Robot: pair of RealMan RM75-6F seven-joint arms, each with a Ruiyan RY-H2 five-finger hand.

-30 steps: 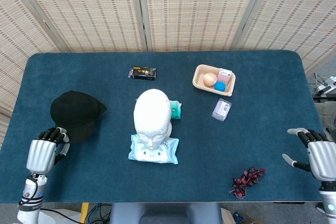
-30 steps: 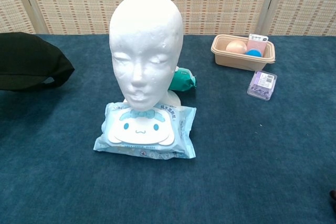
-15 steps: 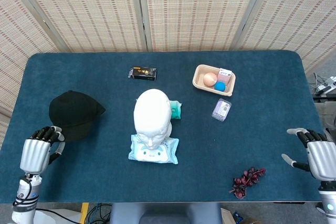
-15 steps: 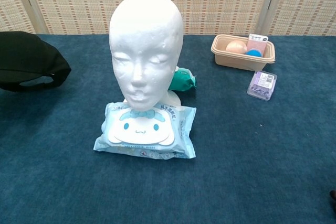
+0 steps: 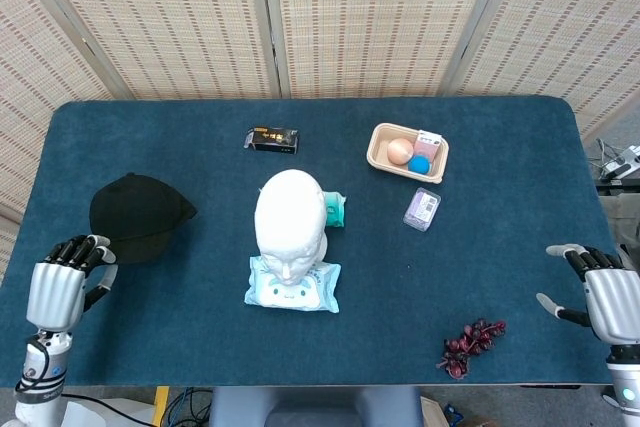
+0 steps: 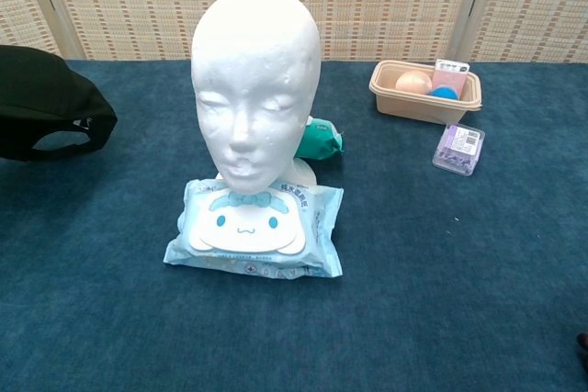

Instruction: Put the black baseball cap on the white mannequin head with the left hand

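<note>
The cap (image 5: 138,217) is held up over the table's left side, just ahead and to the right of the left hand (image 5: 62,285), which is far nearer than the right hand (image 5: 600,297). The left hand's fingers look curled and seem to hold the cap (contact unclear). The head (image 5: 289,219) stands near the table's middle. The black box's (image 5: 272,139) print is unreadable.

Almost no writing here can be read. The small black box (image 5: 272,139) at the far side of the table has some yellow letters on its top, but they are too small to make out. The blue wipes pack (image 6: 254,229) in front of the mannequin carries a cartoon face and a line of tiny print below it, also not readable. The purple packet (image 6: 458,147) shows a label, too blurred.
</note>
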